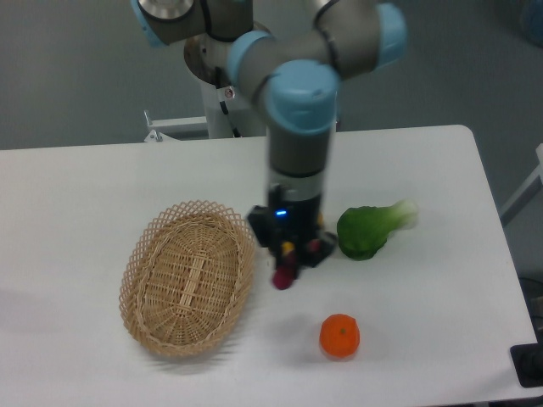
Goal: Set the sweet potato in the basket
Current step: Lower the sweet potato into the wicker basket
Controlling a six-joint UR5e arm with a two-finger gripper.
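My gripper (286,264) hangs above the table just right of the basket (188,276), shut on the sweet potato (283,276), a small dark magenta lump poking out below the fingers. The basket is an oval, light tan wicker piece with a lacy rim, lying at the left centre with nothing inside. The arm stands over the middle of the table and hides what lies behind it.
A green leafy vegetable (368,230) lies to the right of the gripper. A round orange fruit (339,336) sits near the front, below and right of the gripper. The robot base (229,85) stands at the back.
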